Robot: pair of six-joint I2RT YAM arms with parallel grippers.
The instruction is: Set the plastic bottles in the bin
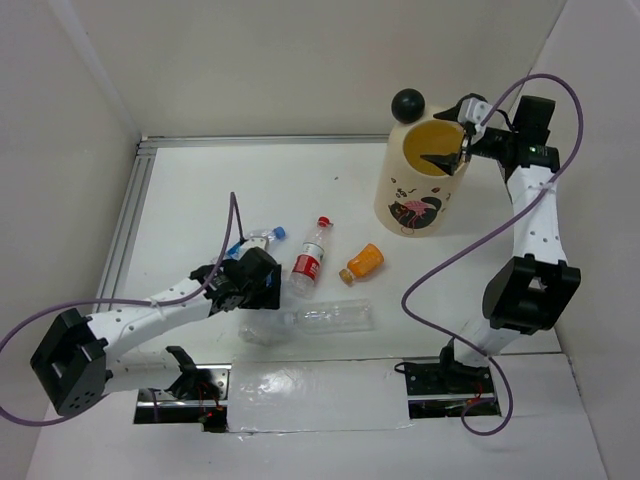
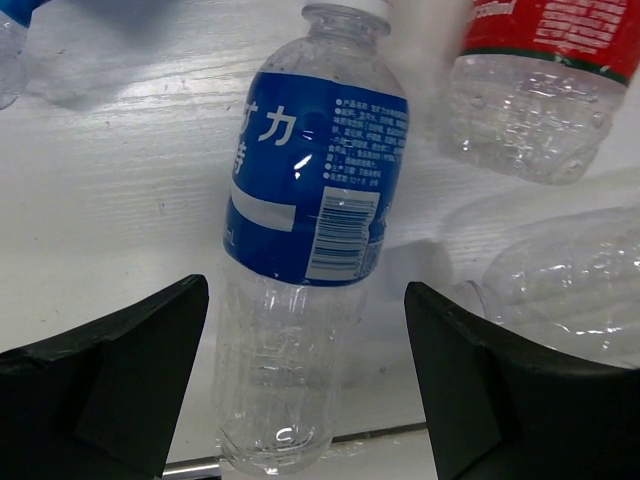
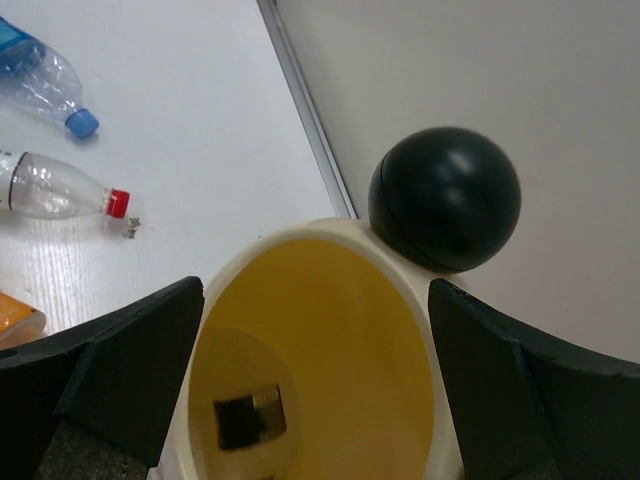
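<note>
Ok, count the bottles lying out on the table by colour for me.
Blue-labelled bottles: 2
Red-labelled bottle: 1
Orange bottle: 1
Clear unlabelled bottle: 1
Total on the table: 5

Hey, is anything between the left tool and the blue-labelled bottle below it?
Nothing visible: the blue-labelled bottle lies right in the gap of the open left tool. The red-labelled bottle and clear bottle lie off to its side.
</note>
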